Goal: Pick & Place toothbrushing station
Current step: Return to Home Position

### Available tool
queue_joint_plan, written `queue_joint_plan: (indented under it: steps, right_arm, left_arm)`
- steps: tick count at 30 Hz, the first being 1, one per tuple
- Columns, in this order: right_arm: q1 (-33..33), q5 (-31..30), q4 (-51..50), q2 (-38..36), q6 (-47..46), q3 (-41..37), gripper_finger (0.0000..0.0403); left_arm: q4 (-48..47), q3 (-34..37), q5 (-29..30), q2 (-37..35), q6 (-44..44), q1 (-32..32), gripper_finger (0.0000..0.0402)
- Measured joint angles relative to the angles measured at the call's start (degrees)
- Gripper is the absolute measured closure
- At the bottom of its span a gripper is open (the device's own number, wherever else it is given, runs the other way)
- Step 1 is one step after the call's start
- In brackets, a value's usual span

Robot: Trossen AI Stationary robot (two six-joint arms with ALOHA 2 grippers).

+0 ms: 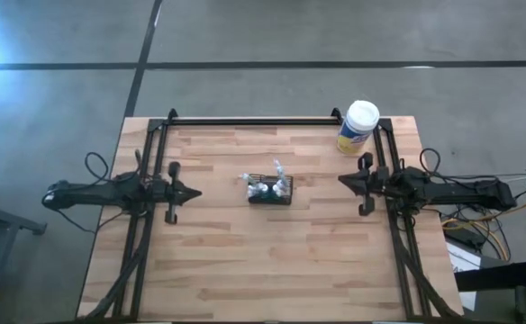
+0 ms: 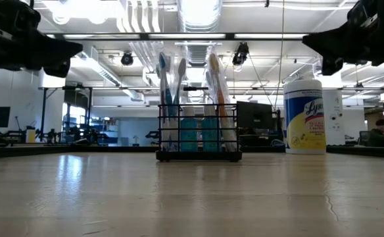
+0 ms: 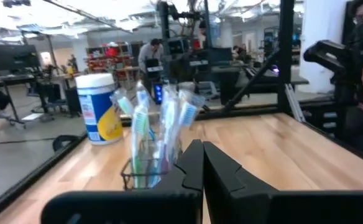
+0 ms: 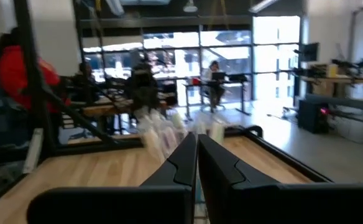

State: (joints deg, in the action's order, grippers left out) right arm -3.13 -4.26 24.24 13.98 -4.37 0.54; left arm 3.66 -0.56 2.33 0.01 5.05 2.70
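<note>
- The bench (image 1: pixel 272 270) is bare wood but for two things, both in its far half.
- The left tool (image 1: pixel 196 191) hangs over the bench's left side, pointing inward at the middle. Its own wrist view shows its two fingers pressed together with nothing between them.
- The right tool (image 1: pixel 341 180) mirrors it over the right side, level with the left one. Its fingers are likewise pressed together and carry nothing.
- The canister (image 1: pixel 358 126) stands upright at the far right corner, just beyond the right tool and well apart from the basket.
- The basket (image 1: pixel 270 193) stands upright near the bench's middle, between the two tools and well apart from each.
- Several toothbrushes (image 2: pixel 172 85) stand in the basket, heads up, leaning a little to either side.
- Two small bottles stand inside the basket among the brushes.
- Nothing of the set lies loose on the bench, so the packing looks finished. The step in hand is the move to rest, and it looks all but done.
- The next move calls for little: both tools settle at the sides, kept high and clear of the basket so it is not knocked.
</note>
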Motion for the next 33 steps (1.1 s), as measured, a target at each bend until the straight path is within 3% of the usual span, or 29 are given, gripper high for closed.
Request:
queue_joint_plan:
  steps: [11, 33]
  right_arm:
    - [-0.27, -0.89, -15.16, -13.75, -0.54, -0.01, 0.0390]
    - [-0.27, -1.92, -18.25, -13.86, -1.04, -0.02, 0.0390]
  left_arm:
    - [-2.48, 0.03, -0.52, 0.00, -1.62, 0.00, 0.0401]
    - [-3.48, 0.12, -0.19, 0.00, -3.20, 0.00, 0.0395]
